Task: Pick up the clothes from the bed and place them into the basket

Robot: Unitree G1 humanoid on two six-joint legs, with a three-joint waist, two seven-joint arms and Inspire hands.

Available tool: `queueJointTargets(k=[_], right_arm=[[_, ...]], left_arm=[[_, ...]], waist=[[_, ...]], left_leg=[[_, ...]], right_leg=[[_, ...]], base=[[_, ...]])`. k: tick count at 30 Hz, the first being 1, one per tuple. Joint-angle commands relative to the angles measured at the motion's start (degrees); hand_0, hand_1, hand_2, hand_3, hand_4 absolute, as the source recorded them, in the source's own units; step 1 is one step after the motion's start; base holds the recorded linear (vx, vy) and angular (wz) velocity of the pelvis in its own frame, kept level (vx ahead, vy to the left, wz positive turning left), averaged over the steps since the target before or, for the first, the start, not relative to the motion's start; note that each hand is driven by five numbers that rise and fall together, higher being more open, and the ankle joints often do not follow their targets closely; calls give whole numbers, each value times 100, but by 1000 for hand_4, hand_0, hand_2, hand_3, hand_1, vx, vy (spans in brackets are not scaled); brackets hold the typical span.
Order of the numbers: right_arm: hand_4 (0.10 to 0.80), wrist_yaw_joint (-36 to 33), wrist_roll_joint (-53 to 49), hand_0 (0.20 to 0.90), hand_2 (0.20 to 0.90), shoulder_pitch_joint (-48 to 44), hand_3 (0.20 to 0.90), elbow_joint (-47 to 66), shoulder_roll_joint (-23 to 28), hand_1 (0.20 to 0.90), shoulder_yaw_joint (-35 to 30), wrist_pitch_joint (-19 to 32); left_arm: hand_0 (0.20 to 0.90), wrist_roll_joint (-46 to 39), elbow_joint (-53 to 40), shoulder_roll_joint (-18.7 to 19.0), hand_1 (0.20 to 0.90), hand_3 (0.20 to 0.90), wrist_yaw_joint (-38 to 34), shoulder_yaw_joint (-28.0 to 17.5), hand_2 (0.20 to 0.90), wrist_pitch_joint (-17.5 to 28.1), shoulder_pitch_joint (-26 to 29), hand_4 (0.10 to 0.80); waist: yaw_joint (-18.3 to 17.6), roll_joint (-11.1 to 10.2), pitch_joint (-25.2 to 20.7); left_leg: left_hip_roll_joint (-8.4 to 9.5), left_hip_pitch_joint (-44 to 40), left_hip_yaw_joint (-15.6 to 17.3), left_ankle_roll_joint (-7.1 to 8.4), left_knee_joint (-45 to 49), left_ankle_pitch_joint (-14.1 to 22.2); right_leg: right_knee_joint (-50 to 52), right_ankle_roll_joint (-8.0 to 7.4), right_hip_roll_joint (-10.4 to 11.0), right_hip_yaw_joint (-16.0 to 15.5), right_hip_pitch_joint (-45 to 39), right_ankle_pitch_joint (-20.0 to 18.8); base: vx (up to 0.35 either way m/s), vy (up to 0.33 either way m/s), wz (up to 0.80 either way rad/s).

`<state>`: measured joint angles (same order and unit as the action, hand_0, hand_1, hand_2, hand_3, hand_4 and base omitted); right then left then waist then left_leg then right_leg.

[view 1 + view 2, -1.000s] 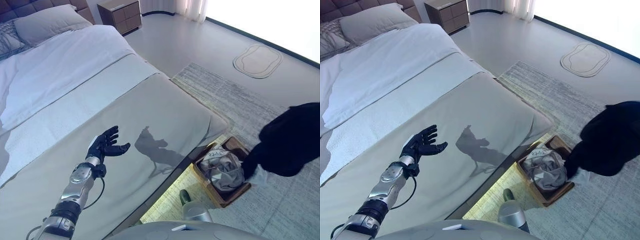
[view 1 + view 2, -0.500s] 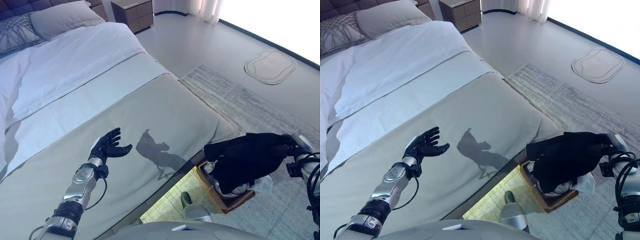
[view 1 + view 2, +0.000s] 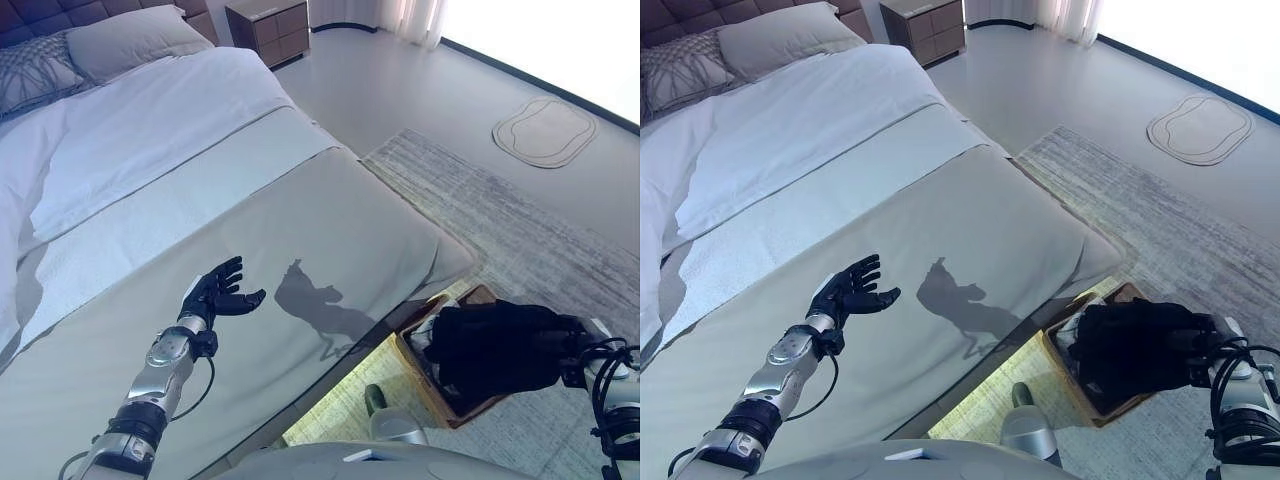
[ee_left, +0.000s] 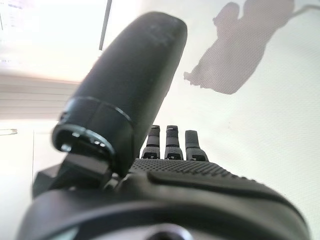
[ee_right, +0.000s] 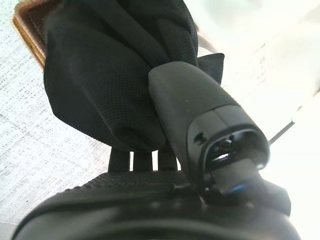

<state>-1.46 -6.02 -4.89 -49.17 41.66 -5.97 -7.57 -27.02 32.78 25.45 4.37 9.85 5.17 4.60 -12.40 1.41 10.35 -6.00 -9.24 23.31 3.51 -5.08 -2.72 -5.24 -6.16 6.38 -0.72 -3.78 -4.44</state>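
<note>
The black garment [image 3: 495, 345] is bunched in my right hand [image 5: 185, 115], my thumb and fingers closed round it, and it hangs right over the wooden basket [image 3: 470, 408] on the rug [image 3: 520, 220] at the foot corner of the bed [image 3: 300, 220], covering most of the basket's opening. Only the basket's near rim, left side and far corner and a sliver of pale clothing [image 3: 422, 335] at its 9 o'clock side stay visible in the head views. My right wrist view adds what those miss: the cloth pinched under my thumb, and a corner of the basket's rim past it. The basket sits just beside the bed's edge, with open rug from 12 to 3 o'clock of it and bare floor [image 3: 400, 80] beyond. My left hand [image 3: 215, 293] is over the grey bedspread at 9 o'clock, fingers spread and holding nothing, well apart from the basket. A nightstand [image 3: 267, 28] stands by the pillows [image 3: 120, 40].
</note>
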Motion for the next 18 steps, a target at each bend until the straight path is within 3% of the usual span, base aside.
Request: queueJointTargets(k=[1, 18], right_arm=[[800, -316, 87, 900, 900, -651, 900, -146, 500, 900, -236, 513], [800, -374, -241, 900, 900, -283, 900, 771, 242, 900, -371, 672]], left_arm=[[900, -3, -371, 137, 900, 900, 67, 29, 900, 401, 514, 800], [900, 83, -398, 58, 900, 900, 142, -30, 900, 323, 381, 800]], waist=[[225, -83, -149], [100, -57, -135]], left_leg=[[-38, -125, -363, -115, 686, 967], [-31, -135, -349, -115, 670, 978]], right_leg=[[496, -86, -32, -362, 528, 94], [520, -93, -36, -268, 564, 113]], base=[[0, 0, 0], [0, 0, 0]])
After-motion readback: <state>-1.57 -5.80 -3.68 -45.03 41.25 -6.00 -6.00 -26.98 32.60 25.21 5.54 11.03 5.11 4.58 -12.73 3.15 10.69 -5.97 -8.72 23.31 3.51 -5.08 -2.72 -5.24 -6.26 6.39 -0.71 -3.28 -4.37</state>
